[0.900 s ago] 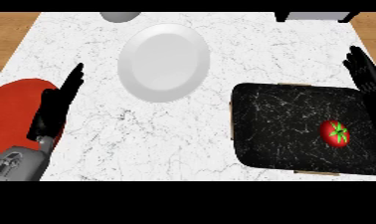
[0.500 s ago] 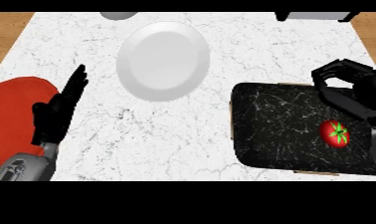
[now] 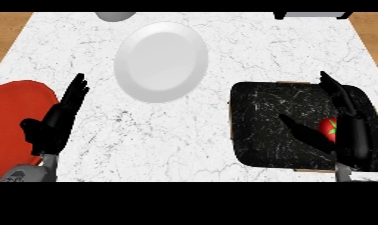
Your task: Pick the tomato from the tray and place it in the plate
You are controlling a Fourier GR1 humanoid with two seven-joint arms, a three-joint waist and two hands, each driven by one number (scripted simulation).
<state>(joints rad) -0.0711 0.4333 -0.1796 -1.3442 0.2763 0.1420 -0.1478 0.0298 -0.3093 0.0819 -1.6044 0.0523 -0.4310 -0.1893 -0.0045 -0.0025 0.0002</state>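
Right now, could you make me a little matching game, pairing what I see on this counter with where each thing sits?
Things:
1. tomato
2. plate
3. left hand
4. tray

Places:
A. lower left, beside the red object
B. on the counter's right side
C. on the tray, between the right hand's thumb and fingers
D. middle of the counter, nothing on it

Pairs: 1-C, 2-D, 3-A, 4-B

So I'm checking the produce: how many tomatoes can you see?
1. The round red tomato sits at the right side of the black marbled tray, between the thumb and fingers of the right robot hand, which partly hides it. No others show.
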